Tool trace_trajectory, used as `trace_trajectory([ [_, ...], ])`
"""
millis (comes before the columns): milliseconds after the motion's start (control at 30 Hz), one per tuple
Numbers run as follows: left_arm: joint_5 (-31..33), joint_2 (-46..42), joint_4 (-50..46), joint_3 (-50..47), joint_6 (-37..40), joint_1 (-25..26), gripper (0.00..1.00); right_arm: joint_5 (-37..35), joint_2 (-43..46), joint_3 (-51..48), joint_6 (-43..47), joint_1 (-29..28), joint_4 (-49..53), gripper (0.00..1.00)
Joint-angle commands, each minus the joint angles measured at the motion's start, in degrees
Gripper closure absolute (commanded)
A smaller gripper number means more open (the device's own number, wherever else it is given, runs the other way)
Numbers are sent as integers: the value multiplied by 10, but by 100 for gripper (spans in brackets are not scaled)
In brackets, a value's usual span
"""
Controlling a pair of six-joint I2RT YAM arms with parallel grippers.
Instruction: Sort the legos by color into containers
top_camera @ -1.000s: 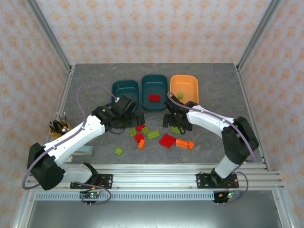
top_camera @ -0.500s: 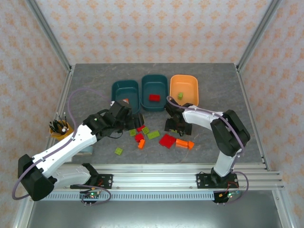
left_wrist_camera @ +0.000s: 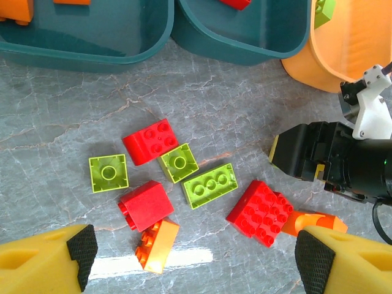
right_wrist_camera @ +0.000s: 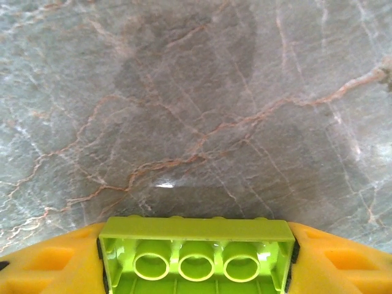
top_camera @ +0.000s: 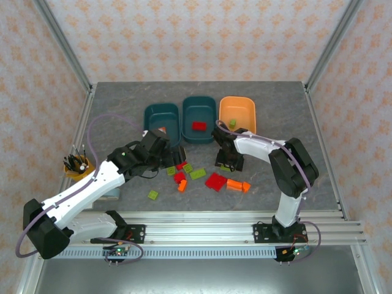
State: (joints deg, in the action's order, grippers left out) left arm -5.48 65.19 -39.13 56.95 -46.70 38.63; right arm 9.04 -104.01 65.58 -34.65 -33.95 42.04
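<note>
Pen cup (top_camera: 77, 166) left of loose legos (top_camera: 179, 177)

Grey marbled table (top_camera: 110, 116). Carries three tubs side by side at far middle: left teal tub (top_camera: 160, 115), middle teal tub (top_camera: 199, 110), orange tub (top_camera: 242, 110). Just in front, scattered legos (top_camera: 215, 181) in red, lime, orange. Lone lime lego (top_camera: 152, 195) nearer front-left. Pen cup (top_camera: 76, 165) at left edge.

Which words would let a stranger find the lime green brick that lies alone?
Start at the left dark teal tub and come toward the arms' bases. Beyond the brick pile lies a small lime green brick, alone, nearer those bases than any other.
</note>
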Motion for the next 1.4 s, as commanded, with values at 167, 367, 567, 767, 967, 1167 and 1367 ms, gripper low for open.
trace_trajectory([
  [167, 19, -8, 2, 15, -11, 6, 13, -32, 55, 32, 5, 1, 41, 43],
  [367, 23, 42, -15, 125, 8, 6, 13, -76, 99, 153, 54, 29, 129, 42],
  [567, 9, 123, -31, 256, 39, -8, 13, -58, 69, 259, 93, 97, 149, 42],
  [767, -29, 166, -14, 299, 43, -46, 12, -35, -3, 323, 113, 127, 152, 42],
  [967, -48, 195, -11, 311, 49, -64, 12, -10, -100, 349, 136, 144, 145, 42],
  [1167, -53, 202, -4, 294, 52, -70, 13, 25, -172, 380, 152, 156, 146, 40],
  [1367, -44, 208, -7, 291, 56, -72, 13, 30, -213, 399, 158, 157, 153, 32],
])
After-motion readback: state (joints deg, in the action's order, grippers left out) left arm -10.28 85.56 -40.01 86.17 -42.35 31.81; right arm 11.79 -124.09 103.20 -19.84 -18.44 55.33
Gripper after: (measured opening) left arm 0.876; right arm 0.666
